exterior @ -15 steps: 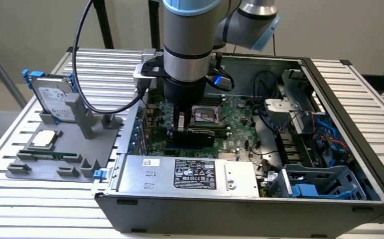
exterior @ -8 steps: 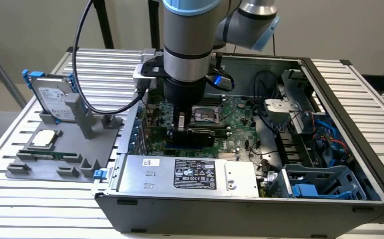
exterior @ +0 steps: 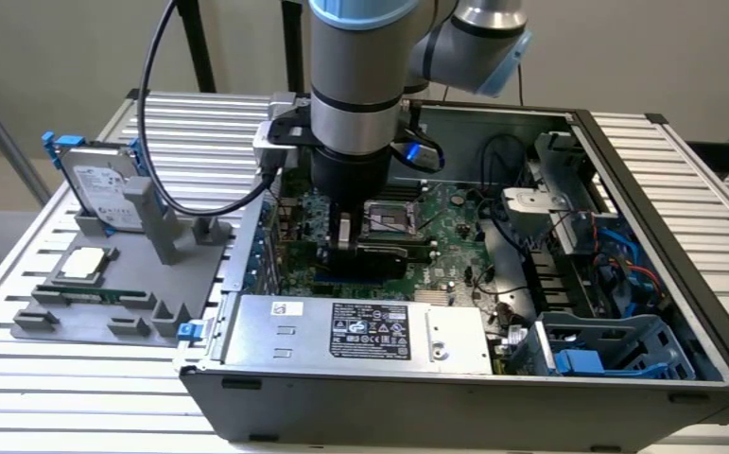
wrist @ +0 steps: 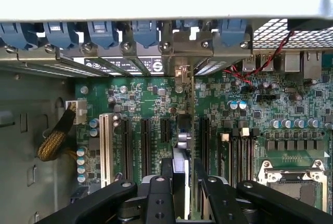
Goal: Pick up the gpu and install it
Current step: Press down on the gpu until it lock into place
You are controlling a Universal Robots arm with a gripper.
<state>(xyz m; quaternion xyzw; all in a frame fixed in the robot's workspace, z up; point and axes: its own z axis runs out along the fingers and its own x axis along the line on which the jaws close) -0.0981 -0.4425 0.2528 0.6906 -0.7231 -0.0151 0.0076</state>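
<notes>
Arm lowered into the open case (exterior: 667, 151), over the motherboard (exterior: 446, 213).
The gripper (wrist: 183, 182) is closed on the gpu (wrist: 182, 130), which stands edge-on above the motherboard's slots, its bracket end toward the case's rear wall.

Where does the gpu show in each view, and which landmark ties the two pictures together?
Exterior view: the gpu is the black card under the gripper, low over the motherboard inside the case.
Wrist view: the gpu is seen edge-on in the gripper, over the expansion slots.
Shared landmark: the CPU socket, beside the card in both.
</notes>
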